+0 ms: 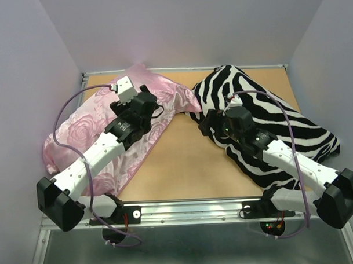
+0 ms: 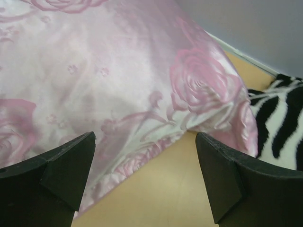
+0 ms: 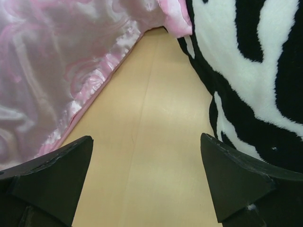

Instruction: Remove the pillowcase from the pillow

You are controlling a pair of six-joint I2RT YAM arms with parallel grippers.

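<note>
Fingers on both our grippers stand wide apart, holding nothing: left gripper [image 2: 144,177] over the pink satin pillowcase [image 1: 89,132], which lies along the desk's left edge toward the far-left corner, no longer covering its pillow. Our right gripper [image 3: 147,182] hangs beside the zebra pillow [image 1: 269,123]; slick satin may slip from a shallow pinch.
</note>
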